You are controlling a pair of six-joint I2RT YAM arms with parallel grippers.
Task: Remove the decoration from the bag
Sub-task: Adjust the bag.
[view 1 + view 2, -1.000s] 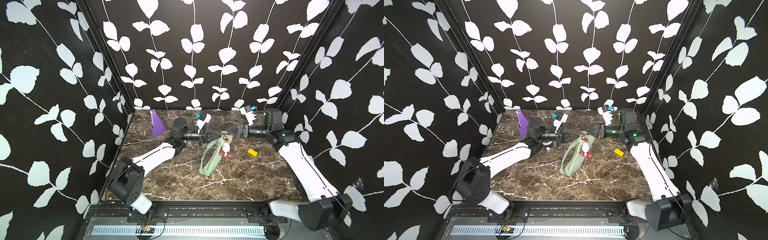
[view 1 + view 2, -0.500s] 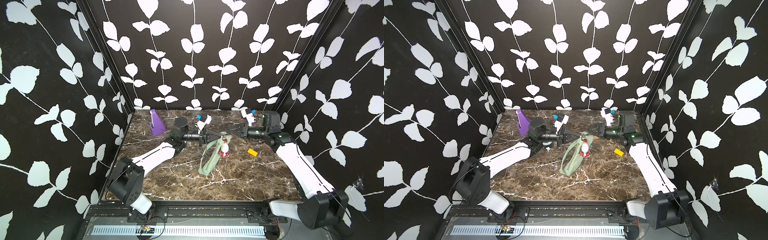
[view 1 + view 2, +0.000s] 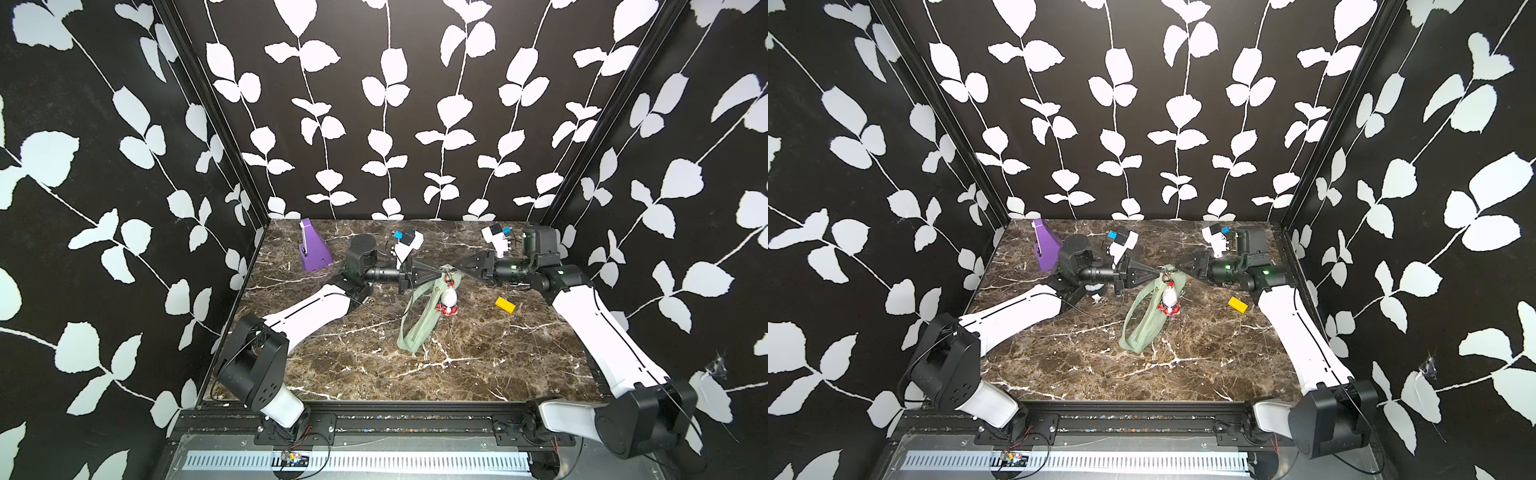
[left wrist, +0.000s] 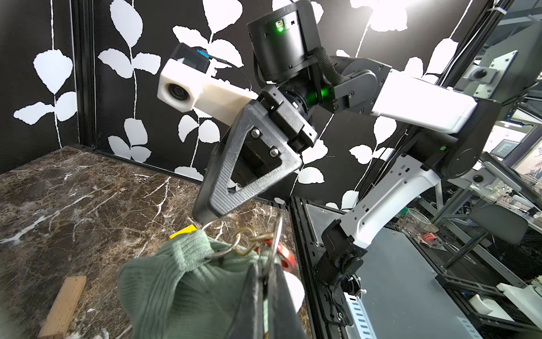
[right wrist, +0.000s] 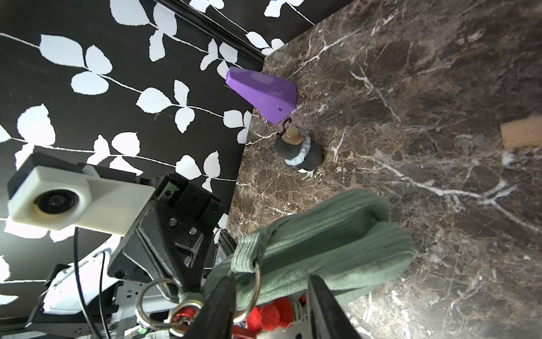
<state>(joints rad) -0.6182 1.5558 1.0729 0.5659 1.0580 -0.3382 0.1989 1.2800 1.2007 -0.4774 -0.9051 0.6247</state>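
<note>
Mid-table on the marble tabletop (image 3: 478, 365), lying lengthwise as the sage-green bag (image 3: 419, 320), far end raised; pinching there with the left gripper (image 3: 438, 274); hovering just beside with the right gripper (image 3: 459, 266), jaws apart; dangling against the bag's side, the red-and-white decoration (image 3: 448, 301); clamping, between the closed left jaws, a metal ring (image 4: 278, 229).

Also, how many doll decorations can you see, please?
2: a red-and-white doll attached to the bag, a dark doll beside the purple wedge. More could hide behind the arms.
</note>
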